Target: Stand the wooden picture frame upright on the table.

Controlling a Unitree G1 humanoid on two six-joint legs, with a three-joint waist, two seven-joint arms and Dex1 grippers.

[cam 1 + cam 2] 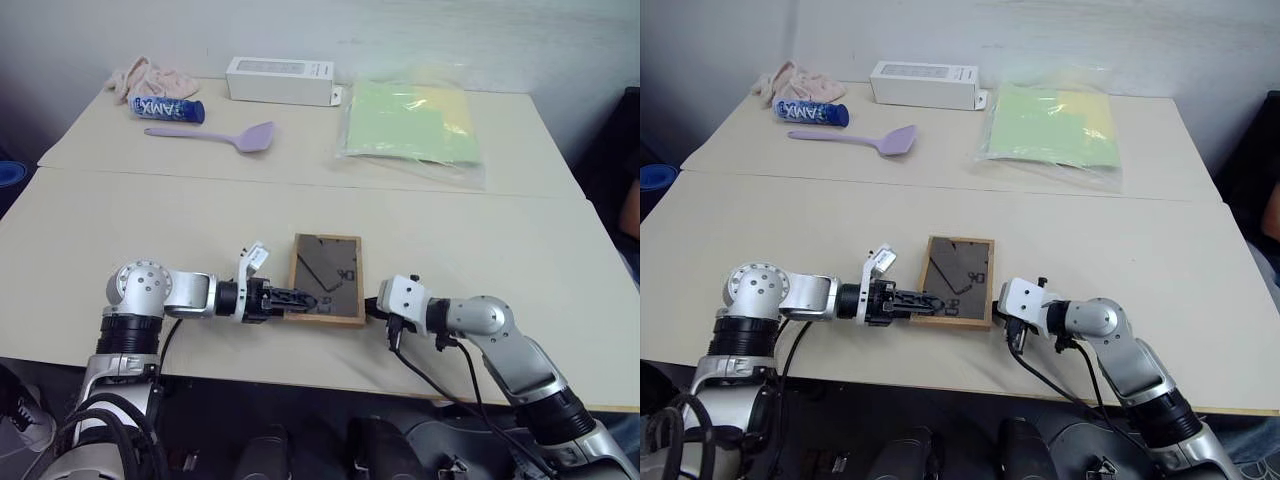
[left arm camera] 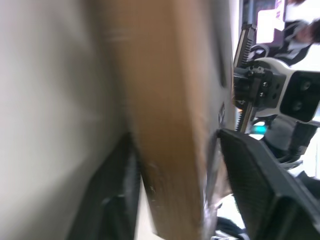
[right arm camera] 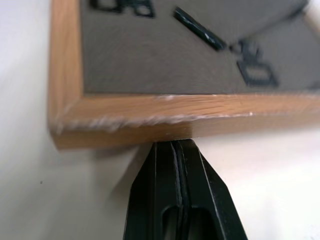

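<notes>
- The wooden picture frame [image 1: 325, 278] lies flat, back side up, on the near slab of the table [image 1: 120, 215], close to the front edge, with its dark back panel and folded stand facing the ceiling. It is not yet upright.
- The left pincer [image 1: 300, 299] reaches in level from the frame's left side. In the left wrist view its two fingers [image 2: 250, 175] stand part-way apart on either side of the frame's wooden edge, likely to get a hold for tipping it up. Whether they already press on the wood cannot be told.
- The right pincer [image 3: 175, 150] has its fingers pressed together, tips right at the frame's opposite edge and low on the table, probably as a stop so the frame does not slide away.
- Far slab, well apart from the frame: a long white box [image 1: 279, 80], closed, contents unseen.
- A clear plastic bag [image 1: 412, 125] holds pale green and yellow sheets.
- A blue tube [image 1: 168, 109], a lilac spatula [image 1: 215, 135] and a pink cloth [image 1: 148, 78] lie loose, in nothing.
</notes>
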